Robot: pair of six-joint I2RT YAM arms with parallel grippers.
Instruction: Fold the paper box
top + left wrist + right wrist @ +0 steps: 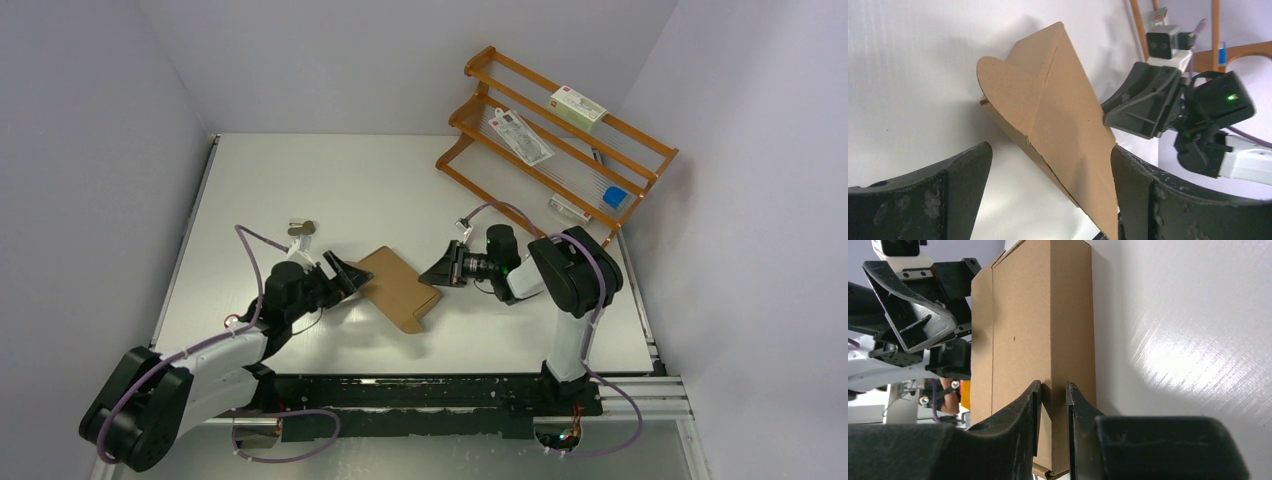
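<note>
Your paper box (pixel 398 288) lies part-folded at the middle of the bench (pixel 350 190), between the two arms; the left gripper (pixel 345 275) stands at its left end, jaws spread wide and holding nothing, a rounded flap raised between them; the right gripper (pixel 445 267) meets the opposite end, jaws drawn narrow astride a cardboard edge, probably to steady it, though you cannot tell whether they pinch.

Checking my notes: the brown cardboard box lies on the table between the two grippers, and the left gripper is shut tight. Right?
Not quite: the left gripper is wide open, as the left wrist view shows. The box does lie on the table between it and the right gripper.
</note>
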